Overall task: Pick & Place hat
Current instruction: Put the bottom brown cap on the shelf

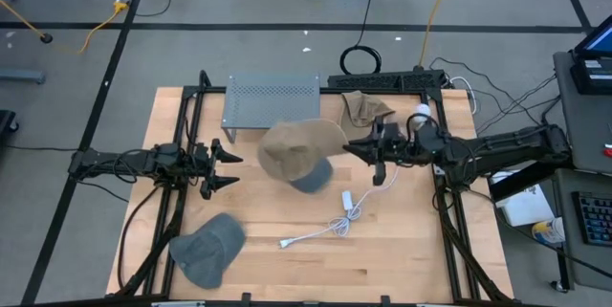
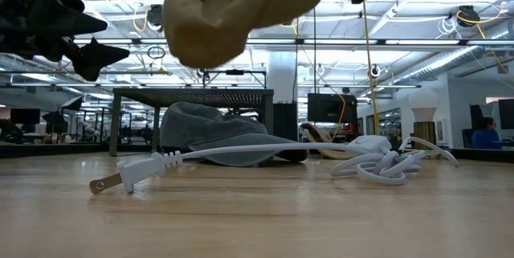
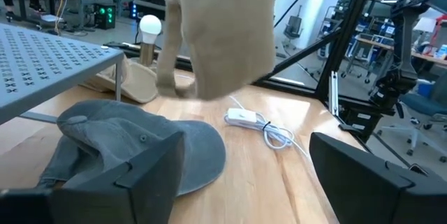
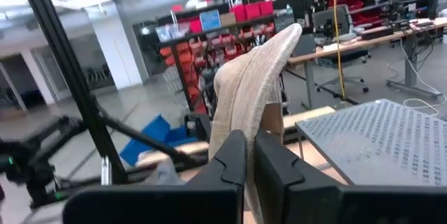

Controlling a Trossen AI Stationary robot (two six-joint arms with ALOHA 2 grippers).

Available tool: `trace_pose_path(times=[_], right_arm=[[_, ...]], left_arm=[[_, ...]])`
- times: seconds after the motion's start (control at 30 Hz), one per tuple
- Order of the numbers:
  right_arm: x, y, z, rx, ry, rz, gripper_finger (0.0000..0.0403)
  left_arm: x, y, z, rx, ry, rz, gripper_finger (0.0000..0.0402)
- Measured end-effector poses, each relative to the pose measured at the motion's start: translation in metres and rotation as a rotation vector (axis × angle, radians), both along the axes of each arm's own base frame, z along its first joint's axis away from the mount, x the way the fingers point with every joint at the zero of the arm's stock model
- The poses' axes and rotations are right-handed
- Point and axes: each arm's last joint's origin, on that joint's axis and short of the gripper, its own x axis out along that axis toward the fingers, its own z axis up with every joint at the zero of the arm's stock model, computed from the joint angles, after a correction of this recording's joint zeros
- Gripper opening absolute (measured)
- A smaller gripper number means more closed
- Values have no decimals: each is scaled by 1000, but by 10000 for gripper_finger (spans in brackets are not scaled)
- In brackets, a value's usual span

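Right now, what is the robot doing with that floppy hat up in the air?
The right end effector is shut on the tan hat and holds it above the table, so it dangles over a gray hat lying below. The left end effector hovers nearby, open and empty. Another gray hat lies near the table's front edge, a white cable rests in the middle, and a metal rack stands at the back.

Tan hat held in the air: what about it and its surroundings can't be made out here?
- Tan hat: its crown is cut off by the top edge of the low view.
- Grey hat under it: mostly covered by the tan hat in the high view.
- Right gripper: jaws shut on the tan hat's fabric, hiding the gripped edge in the right wrist view.
- Second tan hat by the rack: shape unclear.
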Motion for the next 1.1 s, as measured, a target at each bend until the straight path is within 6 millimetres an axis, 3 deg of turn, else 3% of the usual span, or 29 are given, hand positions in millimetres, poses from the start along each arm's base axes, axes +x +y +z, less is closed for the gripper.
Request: trace_pose_path(times=[0.17,0.37,0.53,0.67,0.8,0.93,1.1], right_arm=[[-1,-7,6,115,-74,-18,3],[-1,-19,8,343,-119,-33,3],[-2,-29,17,507,-173,-44,3],[-2,-36,28,549,-187,-70,3],[-3,-42,38,551,-174,-99,3],[-3,-46,41,541,-119,-131,3],[-3,-48,41,535,-119,-142,3]], left_arm=[[0,0,0,-86,4,3,327],[0,1,0,-377,4,50,320],[0,1,12,-449,-113,27,303],[-4,1,29,-422,-292,-8,287],[-8,2,48,-426,-359,-12,267],[-11,3,73,-459,-333,19,241],[-9,3,119,-489,-260,48,205]])
